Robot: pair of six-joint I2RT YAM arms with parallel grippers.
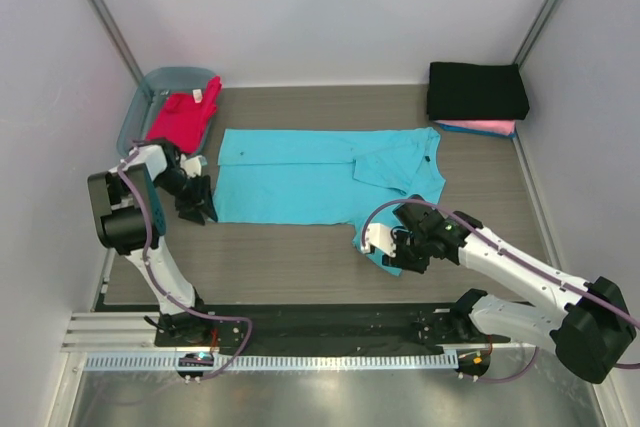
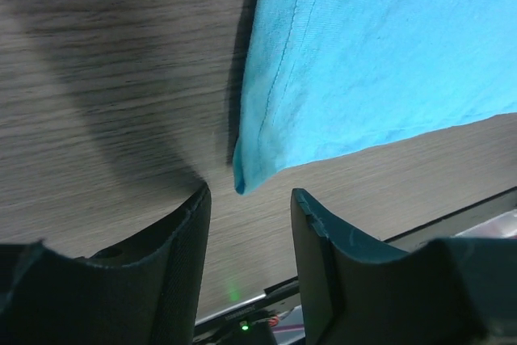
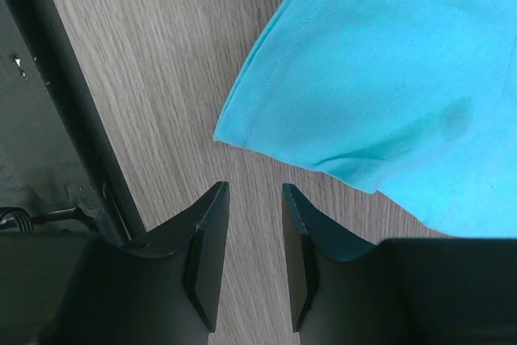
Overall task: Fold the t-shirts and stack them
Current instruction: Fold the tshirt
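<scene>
The turquoise t-shirt (image 1: 320,175) lies partly folded across the middle of the table, neck label to the right. My left gripper (image 1: 199,209) is open and empty just off its near left corner (image 2: 242,175), not touching. My right gripper (image 1: 398,252) is open and empty just short of the shirt's near right sleeve (image 3: 355,103). A red-magenta shirt (image 1: 183,116) lies crumpled in the plastic tub (image 1: 137,113) at the back left. A black shirt (image 1: 477,91) lies folded on a pink one (image 1: 480,128) at the back right.
White walls stand close on the left, back and right. A black strip and metal rail (image 1: 320,332) run along the table's near edge, in front of both grippers. The tub stands just behind the left arm.
</scene>
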